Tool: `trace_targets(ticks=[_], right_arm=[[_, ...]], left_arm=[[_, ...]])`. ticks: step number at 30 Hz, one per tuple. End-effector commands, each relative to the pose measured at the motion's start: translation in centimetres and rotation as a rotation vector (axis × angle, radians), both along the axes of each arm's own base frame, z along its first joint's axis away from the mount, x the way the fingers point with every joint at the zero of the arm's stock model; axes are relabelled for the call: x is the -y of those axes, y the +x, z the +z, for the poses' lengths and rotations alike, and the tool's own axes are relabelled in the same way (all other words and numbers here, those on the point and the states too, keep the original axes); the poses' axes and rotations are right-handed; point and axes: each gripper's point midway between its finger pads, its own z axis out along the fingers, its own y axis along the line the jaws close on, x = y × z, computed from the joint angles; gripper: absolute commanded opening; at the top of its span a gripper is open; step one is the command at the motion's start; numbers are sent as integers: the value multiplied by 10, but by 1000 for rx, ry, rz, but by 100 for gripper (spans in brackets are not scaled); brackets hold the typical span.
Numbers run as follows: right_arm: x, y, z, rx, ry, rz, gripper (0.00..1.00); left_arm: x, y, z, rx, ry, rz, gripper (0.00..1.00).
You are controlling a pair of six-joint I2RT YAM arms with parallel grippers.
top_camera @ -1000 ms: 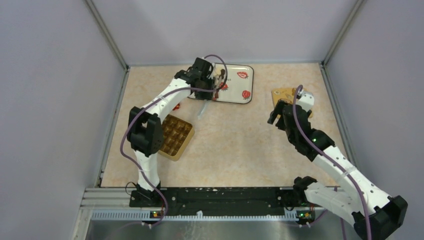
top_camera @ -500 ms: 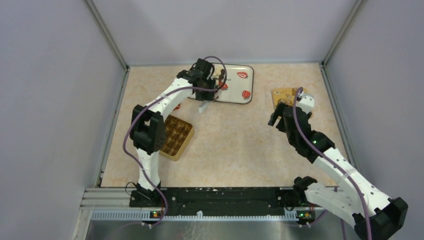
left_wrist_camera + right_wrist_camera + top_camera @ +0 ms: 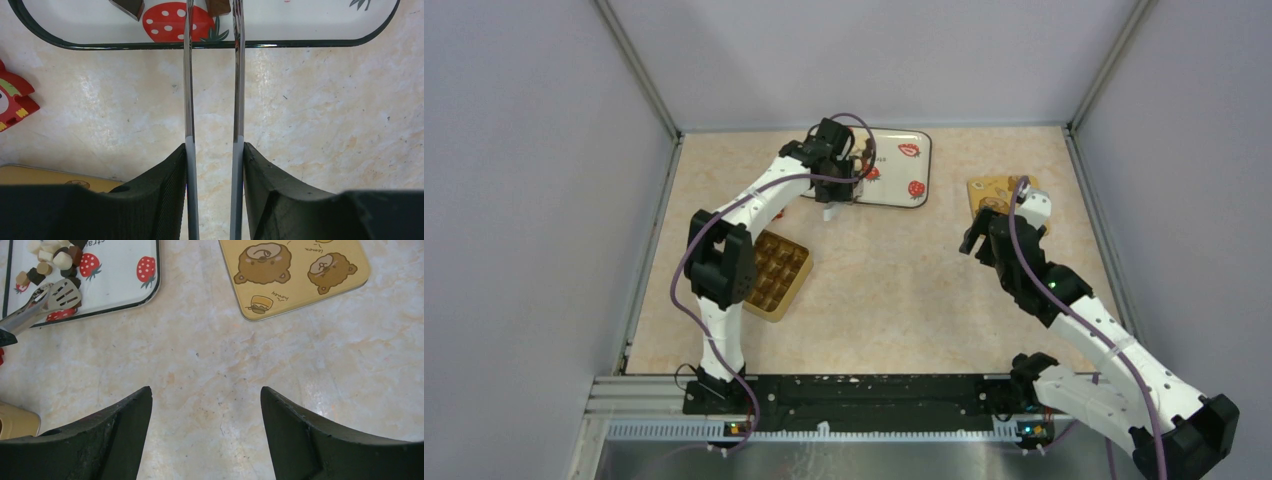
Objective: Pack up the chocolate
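The left gripper [image 3: 214, 152] has its jaws pinching metal tongs [image 3: 186, 75], whose tips reach the chocolate [image 3: 50, 260] heaped on the strawberry tray [image 3: 310, 42] at the tabletop's far edge. A piece that small could squirt free, or drop before reaching the compartment tin [image 3: 776, 272] near the left edge. The right gripper [image 3: 206, 395] hangs with jaws spread near the bear lid [image 3: 295, 275], printed "honey" and "lemon".

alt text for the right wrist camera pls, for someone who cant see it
The right claw hangs open and empty above the beige table. At upper right lies a yellow lid printed with brown bears; at upper left a strawberry-print tray holds small chocolate pieces, with metal tongs reaching in beside them.
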Motion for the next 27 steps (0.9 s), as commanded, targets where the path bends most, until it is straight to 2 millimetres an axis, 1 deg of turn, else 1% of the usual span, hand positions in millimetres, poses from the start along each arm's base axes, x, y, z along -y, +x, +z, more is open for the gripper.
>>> trace_targets(ticks=[1,6,11,14,18,22,26,27], right_arm=[[-3,1,7,33,38,4,78],[-3,0,6,29,42,7,77],[-2,-1,5,35,45,3,77],[-2,-2,5,36,47,2,77],[-1,-3,5,40,53,-2,77],[1,-4,6,44,54,-4,77],[1,-5,6,46,54,-6,77],[1,-5,7,48,55,-6,77]], left_arm=[[8,7,4,28,-9,9,47],[13,7,-1,19,6,1,46],[12,7,-2,27,53,9,46],[13,4,-5,16,74,8,45],[15,1,-2,26,106,7,43],[18,0,1,32,108,5,38],[18,-1,6,41,108,6,28],[17,-1,6,42,111,8,27]])
